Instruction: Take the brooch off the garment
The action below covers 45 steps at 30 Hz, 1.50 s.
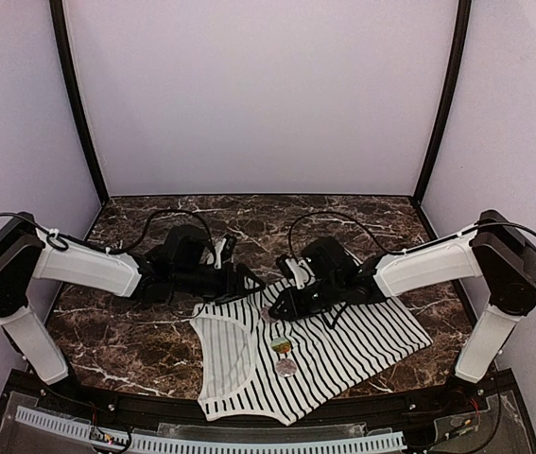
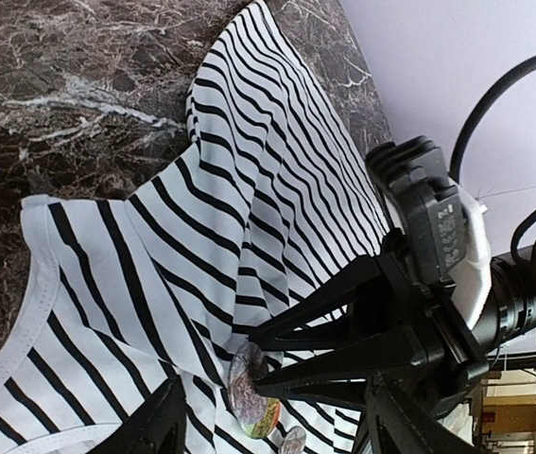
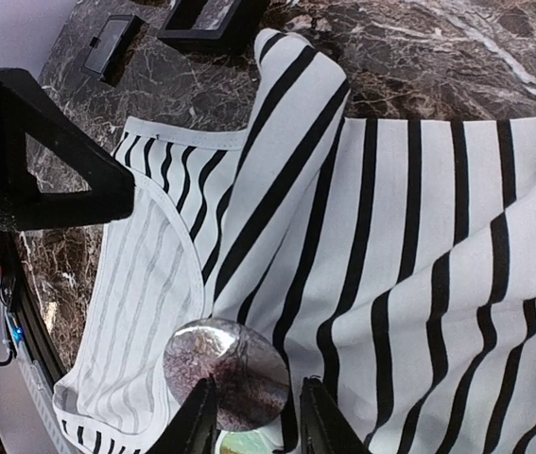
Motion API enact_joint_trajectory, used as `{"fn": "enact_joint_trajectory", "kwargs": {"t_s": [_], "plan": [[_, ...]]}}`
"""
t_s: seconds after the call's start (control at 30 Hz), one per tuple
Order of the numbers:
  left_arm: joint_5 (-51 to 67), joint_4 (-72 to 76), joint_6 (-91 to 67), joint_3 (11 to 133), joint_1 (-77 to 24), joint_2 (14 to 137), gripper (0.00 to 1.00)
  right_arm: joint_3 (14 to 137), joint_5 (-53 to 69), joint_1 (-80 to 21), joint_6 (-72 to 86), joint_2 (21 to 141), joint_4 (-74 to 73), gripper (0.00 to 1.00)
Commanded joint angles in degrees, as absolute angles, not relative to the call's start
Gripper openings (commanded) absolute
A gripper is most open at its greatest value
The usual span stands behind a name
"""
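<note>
The garment, white with black stripes, lies spread at the table's front middle. A round purplish metallic brooch sits on a raised fold of it. My right gripper is shut on that brooch, its fingertips pressing the disc's edge in the left wrist view. A greenish disc peeks out just below, and a small pinkish one lies beyond. My left gripper stands open over the striped fabric, close beside the right one, with the brooch and discs seen between its wide fingers.
Two small black boxes rest on the dark marble table behind the garment's neckline. Both arms meet at the table's middle. Pale walls with black corner posts close in the back and sides.
</note>
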<state>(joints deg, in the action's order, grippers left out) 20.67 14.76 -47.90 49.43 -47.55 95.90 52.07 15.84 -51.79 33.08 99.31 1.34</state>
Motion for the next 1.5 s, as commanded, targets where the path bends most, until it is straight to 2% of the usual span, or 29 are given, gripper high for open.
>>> {"fn": "enact_joint_trajectory", "kwargs": {"t_s": [0.0,0.17,0.43,0.93,1.13,1.47], "plan": [[22.31,19.01,-50.53,48.62,-48.9,98.09,0.62,48.5,15.9,-50.56,33.69,94.86,4.0,0.32],[23.72,19.13,-51.56,48.93,-49.28,100.41,0.59,45.58,20.41,-48.67,35.61,93.35,7.89,0.35],[25.3,19.05,-53.37,48.51,-49.96,102.83,0.47,44.61,24.62,-46.98,37.37,93.64,11.5,0.35],[26.97,22.31,-55.17,47.82,-50.01,104.76,0.19,44.91,28.95,-44.76,38.21,97.72,13.83,0.33],[28.31,25.67,-55.24,46.99,-50.0,104.83,0.02,44.22,30.74,-44.24,39.07,98.17,15.66,0.32],[33.28,42.46,-57.58,43.26,-50.0,104.85,0.01,42.2,35.25,-42.58,39.07,97.3,16.79,0.32]]}}
